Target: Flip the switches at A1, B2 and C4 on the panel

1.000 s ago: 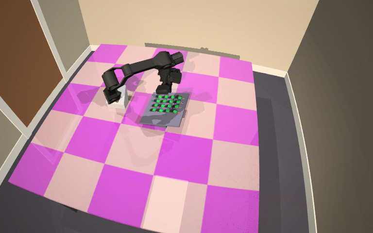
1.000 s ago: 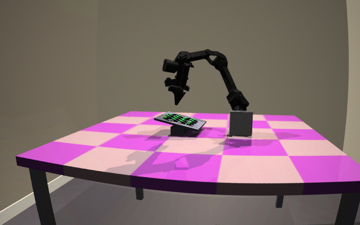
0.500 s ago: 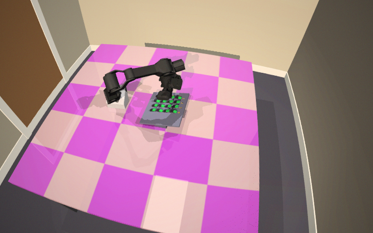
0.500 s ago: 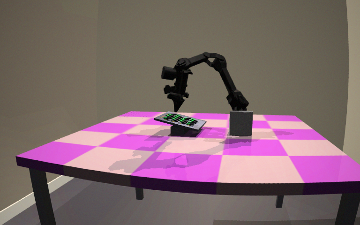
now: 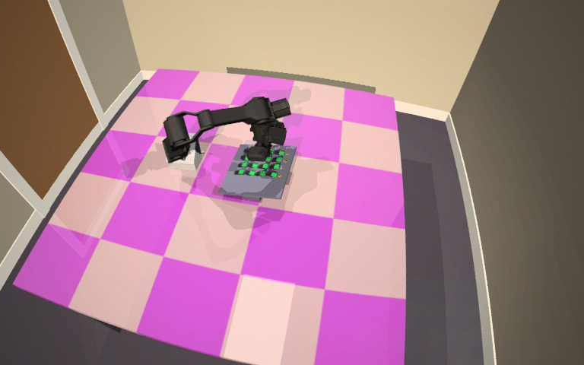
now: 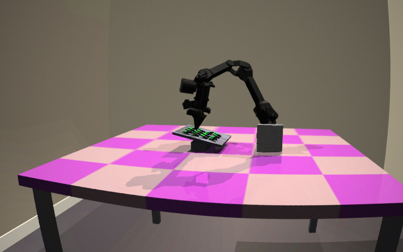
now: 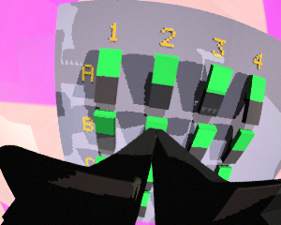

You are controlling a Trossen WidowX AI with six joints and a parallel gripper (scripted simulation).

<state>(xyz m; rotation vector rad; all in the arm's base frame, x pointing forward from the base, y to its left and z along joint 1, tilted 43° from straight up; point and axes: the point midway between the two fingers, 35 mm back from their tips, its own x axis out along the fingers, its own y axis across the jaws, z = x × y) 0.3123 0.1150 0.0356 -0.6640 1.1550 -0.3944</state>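
Matte black arm [image 5: 228, 116] [image 6: 254, 89] with slim links, chunky joints, and dark tapering jaws [image 5: 258, 153] [image 6: 197, 127].

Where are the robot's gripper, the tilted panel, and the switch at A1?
Gripper [image 6: 196, 128] [image 7: 155, 135]: exterior and wrist views, between its closed fingertips.
Panel [image 5: 252, 187] [image 6: 225, 139] [image 7: 178, 15]: top, exterior and wrist views, bare face.
Switch A1 [image 7: 110, 63]: wrist view, green half.
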